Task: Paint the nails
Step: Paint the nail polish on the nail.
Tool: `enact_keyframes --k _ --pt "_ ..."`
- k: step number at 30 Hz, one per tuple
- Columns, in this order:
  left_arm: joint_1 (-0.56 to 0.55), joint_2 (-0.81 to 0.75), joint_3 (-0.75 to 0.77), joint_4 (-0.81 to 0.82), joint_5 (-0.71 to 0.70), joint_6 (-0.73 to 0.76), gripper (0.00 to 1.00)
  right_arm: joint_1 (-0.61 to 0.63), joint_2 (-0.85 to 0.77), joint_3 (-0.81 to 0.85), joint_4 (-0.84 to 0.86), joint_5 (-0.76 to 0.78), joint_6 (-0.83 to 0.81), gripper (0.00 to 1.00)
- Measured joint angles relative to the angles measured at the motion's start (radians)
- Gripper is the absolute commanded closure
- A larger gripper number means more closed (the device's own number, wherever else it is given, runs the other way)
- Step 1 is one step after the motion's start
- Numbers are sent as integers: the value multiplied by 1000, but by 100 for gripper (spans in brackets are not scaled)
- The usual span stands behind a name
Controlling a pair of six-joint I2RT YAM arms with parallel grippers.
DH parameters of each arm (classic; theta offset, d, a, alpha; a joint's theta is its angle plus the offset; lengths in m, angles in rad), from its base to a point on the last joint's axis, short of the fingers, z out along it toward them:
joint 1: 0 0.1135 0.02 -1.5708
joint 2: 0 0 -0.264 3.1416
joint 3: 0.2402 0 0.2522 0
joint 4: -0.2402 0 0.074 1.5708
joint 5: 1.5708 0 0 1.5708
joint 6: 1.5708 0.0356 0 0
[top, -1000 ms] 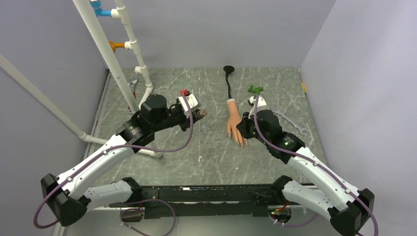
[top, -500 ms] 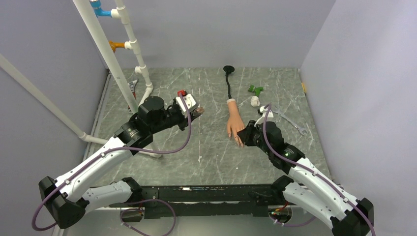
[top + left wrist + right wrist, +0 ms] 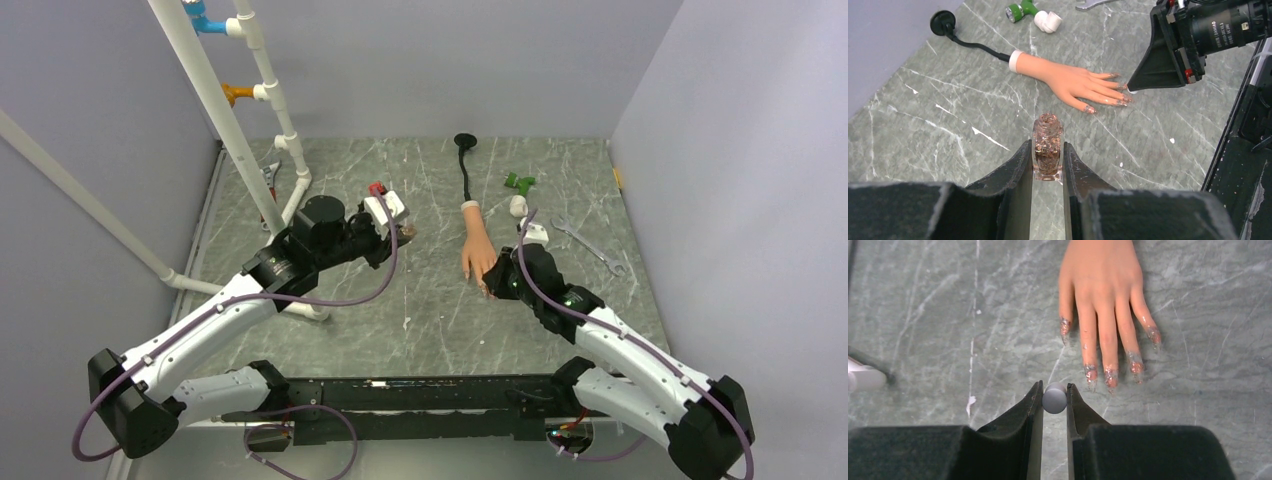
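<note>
Hand (image 3: 476,250): frame centre, on surface (image 3: 430,310). Bottle (image 3: 406,232): left of it. Wrench (image 3: 588,243): right. Pipes (image 3: 262,95): upper left.

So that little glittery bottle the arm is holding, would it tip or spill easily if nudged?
Probably. The bottle looks tall for its narrow base, so a nudge could topple it. Its neck is open, no cap, so it would likely spill. It looks like hard, smooth glass: stiff, perhaps slippery.
</note>
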Motion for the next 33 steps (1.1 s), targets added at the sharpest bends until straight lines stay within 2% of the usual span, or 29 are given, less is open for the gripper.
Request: enact_keyframes --k 14,33 --pt "-45 6 -31 -4 1 29 100 -3 206 98 -79 55 51 100" --pt "-78 -10 -31 -48 3 34 100 -68 227 102 -115 23 83 100"
